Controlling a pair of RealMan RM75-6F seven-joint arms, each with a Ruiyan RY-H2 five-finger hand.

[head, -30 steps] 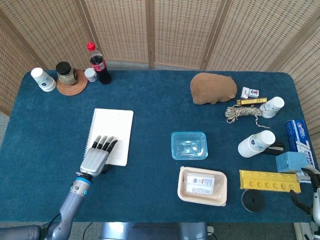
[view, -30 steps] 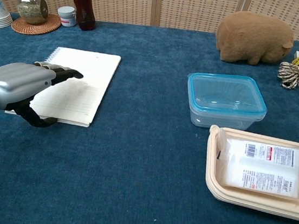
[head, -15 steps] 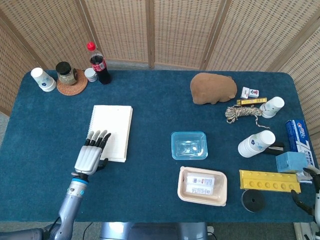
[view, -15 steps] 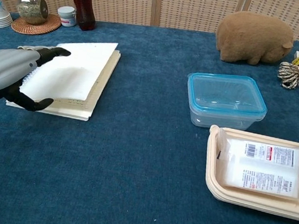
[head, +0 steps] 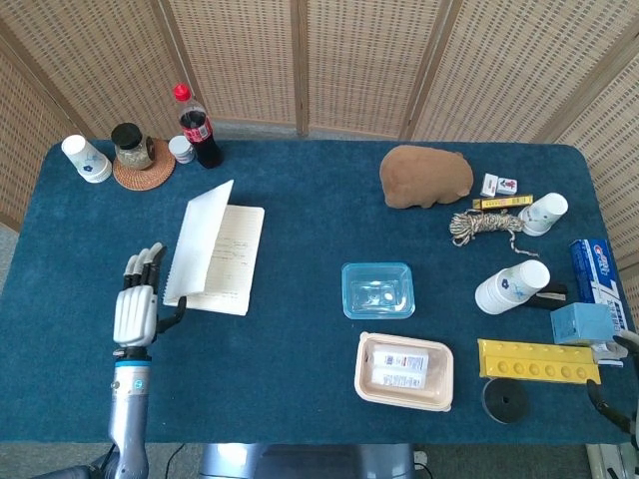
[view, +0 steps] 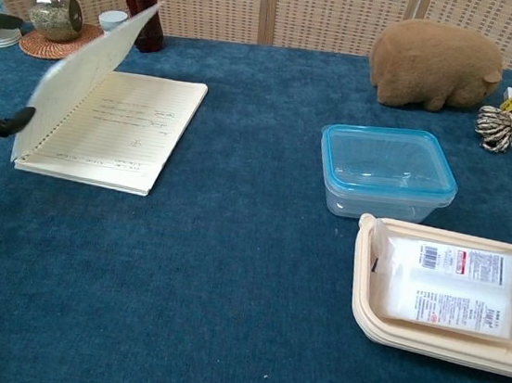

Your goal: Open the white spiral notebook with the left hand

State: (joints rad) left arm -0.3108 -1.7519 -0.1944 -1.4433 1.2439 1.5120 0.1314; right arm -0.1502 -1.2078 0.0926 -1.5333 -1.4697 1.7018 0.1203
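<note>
The white spiral notebook (head: 228, 261) lies at the left of the blue table, its spiral edge on the left. Its top page stands lifted, tilted up over the lined, handwritten page below (view: 114, 132). My left hand (head: 138, 304) is just left of the notebook, its fingers stretched out and apart from the raised page. Its thumb reaches toward the raised page's lower corner. The chest view shows only dark fingertips (view: 1, 123) at the left edge beside the raised page (view: 88, 73). Of my right hand (head: 611, 402), only a dark sliver shows at the lower right corner.
A cola bottle (head: 198, 128), a jar on a coaster (head: 131, 146) and a paper cup (head: 86, 159) stand behind the notebook. A blue-rimmed clear container (head: 377, 289) and a beige tray (head: 403, 371) sit mid-table. A brown plush (head: 426, 177) lies beyond.
The left hand has swept left off the notebook, lifting the top page from flat to standing. The lined page below now shows. The right hand has barely moved.
</note>
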